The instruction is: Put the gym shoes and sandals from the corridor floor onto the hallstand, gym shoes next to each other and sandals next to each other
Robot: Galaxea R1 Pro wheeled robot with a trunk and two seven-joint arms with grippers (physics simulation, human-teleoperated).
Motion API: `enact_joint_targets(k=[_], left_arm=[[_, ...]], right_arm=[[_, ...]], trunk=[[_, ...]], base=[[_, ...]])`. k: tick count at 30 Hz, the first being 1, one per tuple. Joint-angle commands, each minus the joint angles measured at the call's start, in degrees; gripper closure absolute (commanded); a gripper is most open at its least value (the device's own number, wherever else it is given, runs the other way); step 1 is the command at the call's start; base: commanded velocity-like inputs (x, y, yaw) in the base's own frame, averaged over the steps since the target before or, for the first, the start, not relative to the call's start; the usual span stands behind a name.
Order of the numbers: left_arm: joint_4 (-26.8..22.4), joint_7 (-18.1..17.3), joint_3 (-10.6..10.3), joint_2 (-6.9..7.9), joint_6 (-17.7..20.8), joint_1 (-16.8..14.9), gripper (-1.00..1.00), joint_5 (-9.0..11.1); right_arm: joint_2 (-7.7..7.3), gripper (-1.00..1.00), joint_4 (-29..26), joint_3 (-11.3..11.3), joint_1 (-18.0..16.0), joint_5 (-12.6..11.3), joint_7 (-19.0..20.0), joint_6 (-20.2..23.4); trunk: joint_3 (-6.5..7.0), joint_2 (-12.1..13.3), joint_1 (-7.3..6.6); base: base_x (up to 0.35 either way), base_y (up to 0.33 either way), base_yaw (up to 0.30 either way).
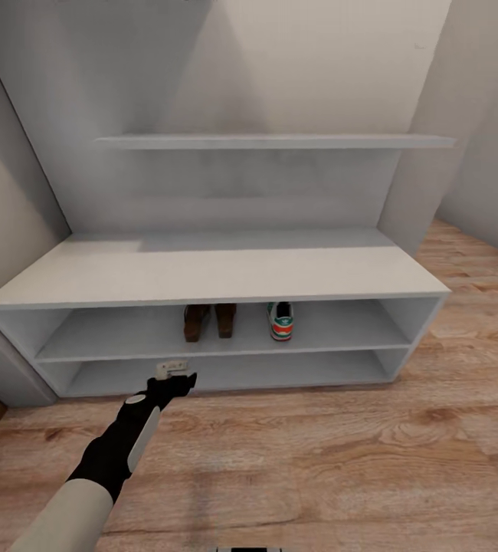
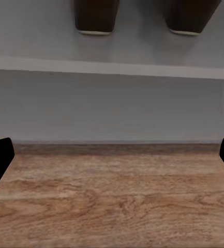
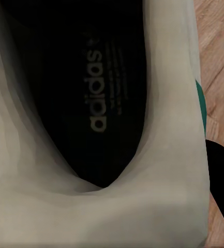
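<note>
left hand (image 1: 174, 376) open, two sandals (image 1: 210, 320), one gym shoe (image 1: 280, 320) shelved

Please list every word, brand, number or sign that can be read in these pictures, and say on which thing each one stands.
"adidas": printed on the dark insole inside the gym shoe, seen in the right wrist view.
Smaller lines of print beside that word on the same insole: too blurred to read.
The hallstand, the sandals and the other gym shoe on its shelf show no readable text.

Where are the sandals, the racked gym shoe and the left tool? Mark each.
sandals (image 1: 209, 321): head view, heels, middle shelf.
gym shoe on the rack (image 1: 281, 320): head view, heel end.
left tool (image 1: 174, 377): head view, between its tips.
</note>
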Motion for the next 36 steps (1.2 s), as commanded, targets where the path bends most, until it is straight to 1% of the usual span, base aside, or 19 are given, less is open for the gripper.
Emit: enact_joint_targets(k=[1, 4, 5, 7, 8, 10, 14, 19, 24, 27, 30, 33, 36], left_arm=[[0.0, 0.1, 0.0, 0.05, 0.2, 0.0, -1.0, 0.6], [0.1, 0.0, 0.0, 0.15, 0.0, 0.1, -1.0, 0.6], [0.2, -0.5, 0.0, 0.59, -0.1, 0.1, -1.0, 0.7], [0.3, -2.8, 0.0, 1.08, -0.2, 0.1, -1.0, 0.8], [0.3, -5.6, 0.1, 1.75, -0.3, 0.2, -1.0, 0.8], [0.4, -6.3, 0.0, 1.97, -0.3, 0.2, -1.0, 0.7], [0.4, -6.6, 0.0, 1.98, -0.3, 0.3, -1.0, 0.7], [0.5, -6.6, -0.1, 1.88, -0.3, 0.3, -1.0, 0.7], [0.5, -6.6, -0.1, 1.87, -0.3, 0.3, -1.0, 0.7], [0.5, -6.6, -0.1, 1.87, -0.3, 0.3, -1.0, 0.7], [0.5, -6.6, -0.1, 1.86, -0.3, 0.3, -1.0, 0.7], [0.5, -6.7, -0.1, 1.86, -0.3, 0.3, -1.0, 0.7], [0.5, -6.7, -0.1, 1.86, -0.3, 0.3, -1.0, 0.7]], right_arm=[[0.0, 1.0, -0.1, 0.0, 0.0, -0.6, -0.5, 0.2], [0.08, 1.0, -0.1, 0.2, 0.0, -0.6, -0.6, 0.2], [0.14, 1.0, -0.1, 0.2, 0.0, -0.5, -0.6, 0.2], [0.15, 1.0, -0.1, 0.2, 0.0, -0.5, -0.6, 0.2], [0.22, 1.0, -0.1, 0.2, 0.0, -0.5, -0.7, 0.2], [0.24, 1.0, -0.1, 0.2, 0.0, -0.5, -0.7, 0.2], [0.34, 1.0, 0.0, 0.2, 0.0, -0.5, -0.6, 0.2], [0.45, 1.0, 0.0, 0.2, 0.0, -0.5, -0.6, 0.2], [0.5, 1.0, 0.0, 0.2, 0.0, -0.4, -0.7, 0.2], [0.51, 1.0, 0.0, 0.2, 0.0, 0.2, -0.7, 0.2], [0.51, 1.0, 0.0, 0.2, 0.0, 1.5, -0.6, 0.2], [0.51, 1.0, 0.0, 0.2, 0.0, 2.8, -0.6, 0.2], [0.51, 1.0, 0.1, 0.2, 0.0, 3.4, -0.6, 0.2]], trunk=[[-0.05, 0.0, -0.02], [-0.05, 0.0, -0.02], [-0.05, 0.0, -0.02], [-0.05, 0.0, -0.02], [-0.05, 0.0, -0.02], [-0.05, 0.0, -0.02], [-0.05, 0.0, -0.02], [-0.05, 0.0, -0.02], [-0.05, 0.0, -0.02], [-0.05, 0.0, -0.02], [-0.05, 0.0, -0.02], [-0.05, 0.0, -0.02], [-0.05, 0.0, -0.02]], base=[[-0.056, 0.0, 0.0], [-0.031, 0.0, 0.0], [-0.004, 0.0, 0.0], [-0.001, 0.0, 0.0], [0.0, 0.0, 0.0], [-0.005, 0.003, 0.0], [-0.185, 0.043, 0.0], [-0.298, 0.009, 0.0], [-0.311, -0.134, 0.0], [-0.234, -0.171, 0.0], [-0.154, -0.125, 0.0], [-0.065, -0.055, 0.007], [-0.025, -0.021, 0.094]])
